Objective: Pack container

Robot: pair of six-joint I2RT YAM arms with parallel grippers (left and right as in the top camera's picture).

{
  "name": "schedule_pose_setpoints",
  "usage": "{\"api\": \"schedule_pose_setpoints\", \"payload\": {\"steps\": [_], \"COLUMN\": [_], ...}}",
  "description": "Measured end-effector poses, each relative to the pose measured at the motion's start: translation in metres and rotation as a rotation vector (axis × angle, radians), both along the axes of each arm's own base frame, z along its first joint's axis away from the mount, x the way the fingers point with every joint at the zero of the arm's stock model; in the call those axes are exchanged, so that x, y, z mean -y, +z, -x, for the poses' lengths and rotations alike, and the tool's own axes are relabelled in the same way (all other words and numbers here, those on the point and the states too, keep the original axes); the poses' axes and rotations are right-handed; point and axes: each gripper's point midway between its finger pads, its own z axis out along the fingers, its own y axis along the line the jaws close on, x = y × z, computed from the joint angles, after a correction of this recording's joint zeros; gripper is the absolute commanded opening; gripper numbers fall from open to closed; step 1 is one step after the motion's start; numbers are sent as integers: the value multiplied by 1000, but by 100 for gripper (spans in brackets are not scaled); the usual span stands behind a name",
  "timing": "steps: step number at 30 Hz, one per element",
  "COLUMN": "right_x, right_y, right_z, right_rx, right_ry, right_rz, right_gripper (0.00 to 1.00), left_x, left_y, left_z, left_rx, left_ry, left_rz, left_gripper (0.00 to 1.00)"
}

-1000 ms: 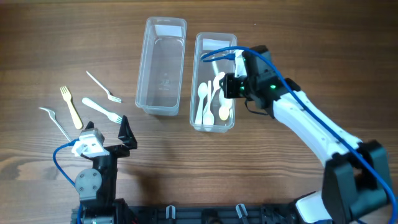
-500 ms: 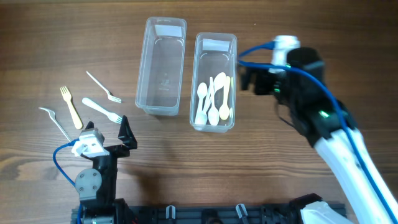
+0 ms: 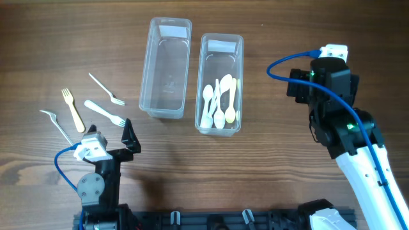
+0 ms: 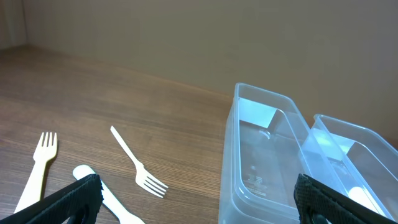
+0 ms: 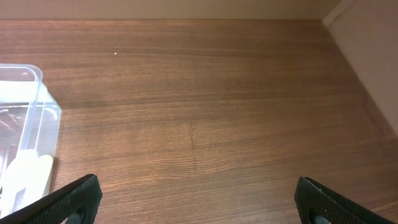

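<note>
The job looks about half done. At the left of the overhead frame, four forks lie loose on the table, just up-left of the left gripper, whose jaws stand wide and hold nothing. At top centre the left container is empty. The right container beside it holds the spoons. At far right, the right gripper hangs wide and empty, well apart from the forks.
</note>
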Motion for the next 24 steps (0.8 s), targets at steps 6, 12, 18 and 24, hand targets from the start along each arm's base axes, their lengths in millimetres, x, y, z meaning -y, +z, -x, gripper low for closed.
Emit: {"api": "schedule_pose_setpoints", "payload": {"steps": [6, 12, 18, 24], "right_x": [1, 1, 1, 1], "right_y": [0, 0, 0, 0], "right_z": [0, 0, 0, 0], "right_rx": [1, 1, 1, 1], "right_ry": [-3, -3, -3, -3], "right_rz": [3, 3, 3, 3], "right_gripper": [100, 100, 100, 100], "left_x": [0, 0, 0, 6], "left_y": [0, 0, 0, 3], "left_z": [0, 0, 0, -1], "left_rx": [0, 0, 0, 13], "left_ry": [0, 0, 0, -37], "left_rz": [0, 0, 0, 3], "left_gripper": [100, 100, 100, 100]}}
